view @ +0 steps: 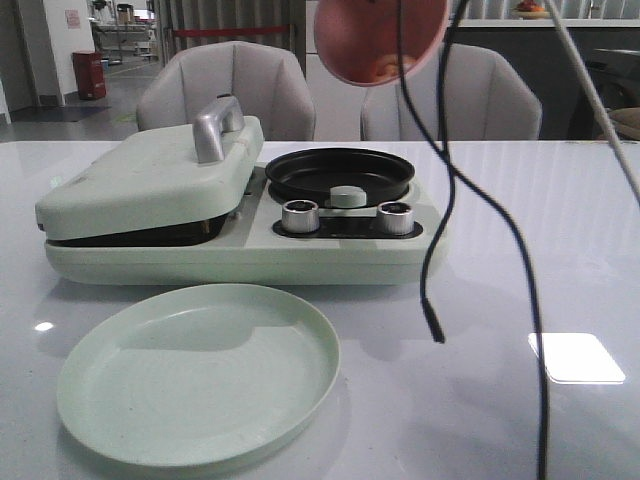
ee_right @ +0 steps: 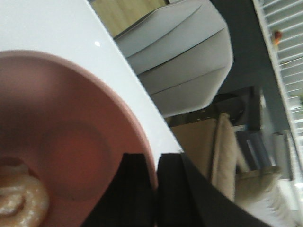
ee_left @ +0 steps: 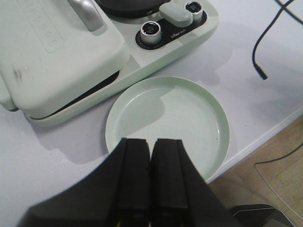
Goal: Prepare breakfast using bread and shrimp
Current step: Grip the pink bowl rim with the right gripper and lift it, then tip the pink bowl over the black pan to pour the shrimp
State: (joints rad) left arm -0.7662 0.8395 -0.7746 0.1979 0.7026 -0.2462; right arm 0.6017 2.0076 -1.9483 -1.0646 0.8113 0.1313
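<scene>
Pink-orange shrimp (ee_right: 19, 201) lie in your pink bowl (view: 380, 40), pinched at its rim by the right jaws, tilted high above the breakfast maker (view: 240, 215). Tip further and they may miss its black pan (view: 340, 172). Left jaws hover pressed together.

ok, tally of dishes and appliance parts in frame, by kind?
Pale green plates: 1
Pink bowls: 1, held up by the right gripper
Breakfast makers: 1
Black pans: 1
Silver knobs: 2
Shrimp visible: 1
Total: 7
</scene>
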